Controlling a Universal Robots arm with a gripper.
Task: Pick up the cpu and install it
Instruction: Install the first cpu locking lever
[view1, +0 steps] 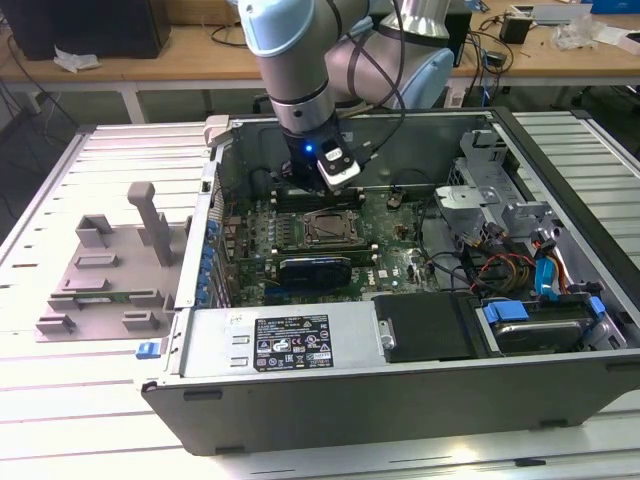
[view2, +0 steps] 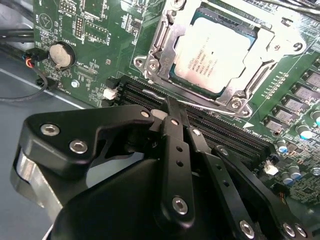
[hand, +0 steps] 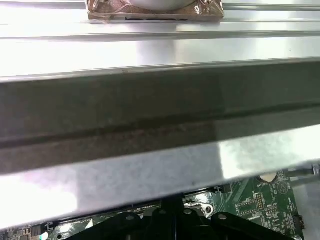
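Observation:
The cpu, a square chip with a silver-grey metal top, lies flat inside the metal-framed socket on the green motherboard. In the exterior view the cpu sits mid-board inside the open computer case. My gripper hangs just off the socket's edge, over the memory slots, its black fingers pressed together and holding nothing. Its tip ends beside the socket's thin wire lever. From outside, the gripper is above the board, just behind the socket. The gripper also shows below the case's wall.
A grey plastic tray with upright blocks lies on the slatted table at the exterior view's left. Inside the case are the power supply, a drive bay and loose cables. A coin battery sits on the board.

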